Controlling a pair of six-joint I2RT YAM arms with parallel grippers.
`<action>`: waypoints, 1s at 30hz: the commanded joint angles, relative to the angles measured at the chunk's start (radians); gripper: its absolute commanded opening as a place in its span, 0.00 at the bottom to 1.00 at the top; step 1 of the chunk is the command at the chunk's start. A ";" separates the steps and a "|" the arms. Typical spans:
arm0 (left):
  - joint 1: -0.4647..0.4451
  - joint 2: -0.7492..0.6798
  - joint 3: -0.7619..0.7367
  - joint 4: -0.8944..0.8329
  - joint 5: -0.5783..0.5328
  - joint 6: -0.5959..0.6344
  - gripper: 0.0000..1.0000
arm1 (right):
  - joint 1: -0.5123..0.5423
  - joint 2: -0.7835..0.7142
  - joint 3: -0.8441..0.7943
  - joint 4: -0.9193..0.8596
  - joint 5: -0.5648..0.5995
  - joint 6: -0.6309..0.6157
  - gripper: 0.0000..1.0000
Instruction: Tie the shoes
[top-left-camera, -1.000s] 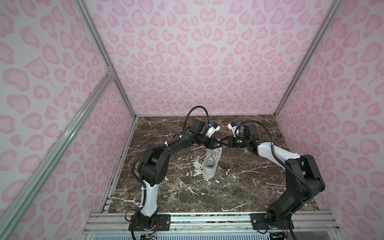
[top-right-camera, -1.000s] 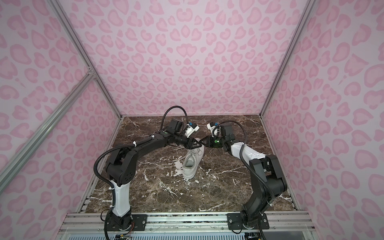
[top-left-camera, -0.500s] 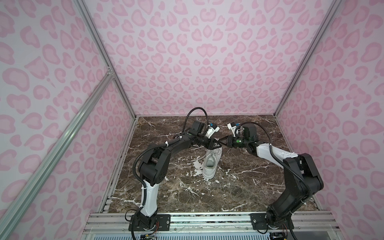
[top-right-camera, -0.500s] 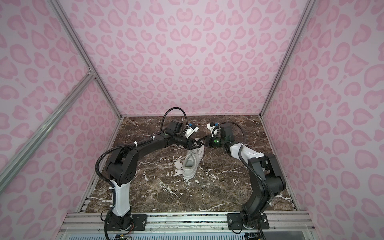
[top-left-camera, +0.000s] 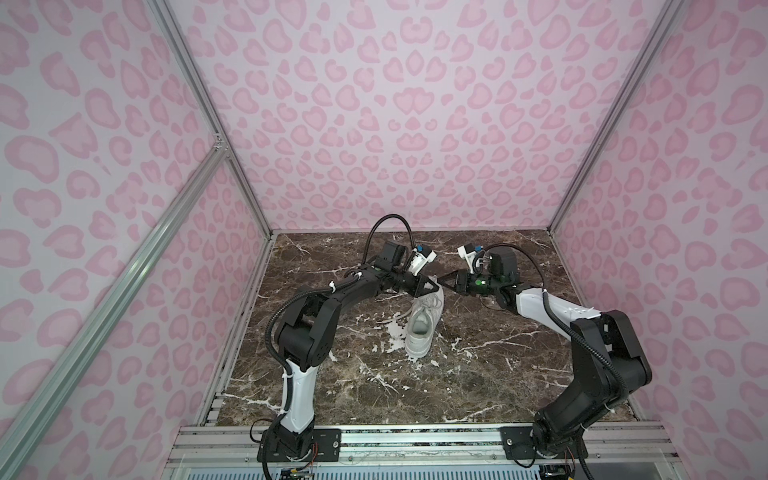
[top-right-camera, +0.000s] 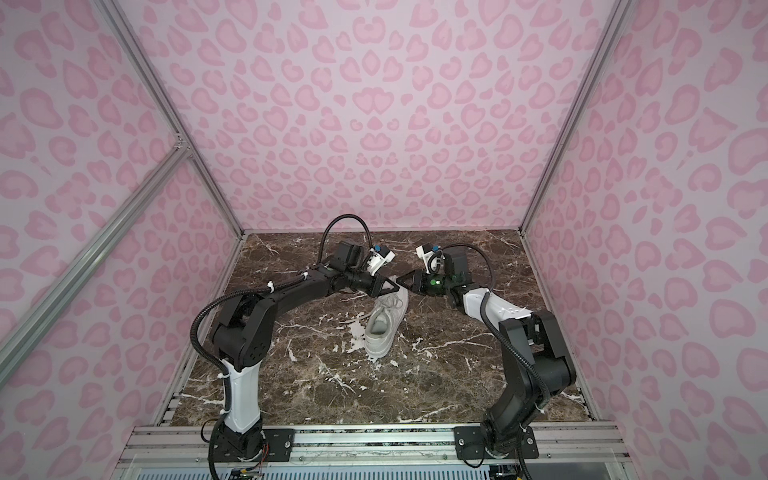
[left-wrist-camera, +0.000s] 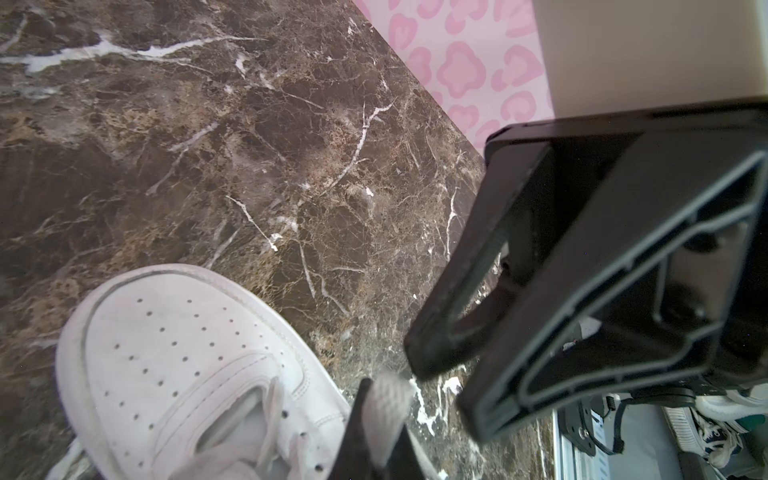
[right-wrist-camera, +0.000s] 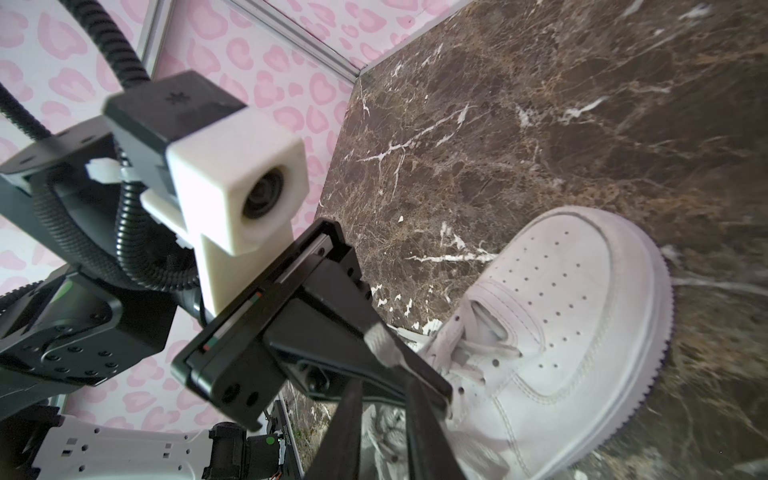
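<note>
Sneaker (top-left-camera: 420, 332) sits near the middle of the counter (top-left-camera: 498, 374), a little toward the far edge. It is sole down, toe to the far edge, heel to the near one. All-white low-top with a smooth, leather-like upper. The rounded toe cap is dotted with small round perforations, the seams are stitched, the white sole has a ribbed rim, and the opening shows greyish lining. Counter is a glossy dark brown marble pattern with white veins. Walls (top-left-camera: 415, 124) carry a matte pink blotch print.

Left fingers (top-left-camera: 428, 286) are flat black wedges, pressed together on a flat woven white lace (left-wrist-camera: 390, 397), with a short stub poking out past the tips. My right wrist view shows the same pinch (right-wrist-camera: 379, 338).

Right fingers (top-left-camera: 452, 283) have the same black tapered shape and a narrow gap between them; I see nothing gripped there.

In both top views the two sets of tips meet almost nose to nose above the sneaker's toe end.
</note>
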 joint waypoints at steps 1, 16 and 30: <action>0.007 -0.007 -0.005 0.036 0.019 -0.010 0.04 | -0.022 -0.028 -0.035 -0.018 0.013 -0.037 0.28; 0.012 -0.004 -0.009 0.035 0.031 -0.019 0.03 | 0.085 -0.106 -0.183 -0.179 0.314 -0.567 0.41; 0.016 -0.002 -0.015 0.044 0.039 -0.029 0.03 | 0.096 -0.012 -0.187 0.084 0.238 -0.525 0.43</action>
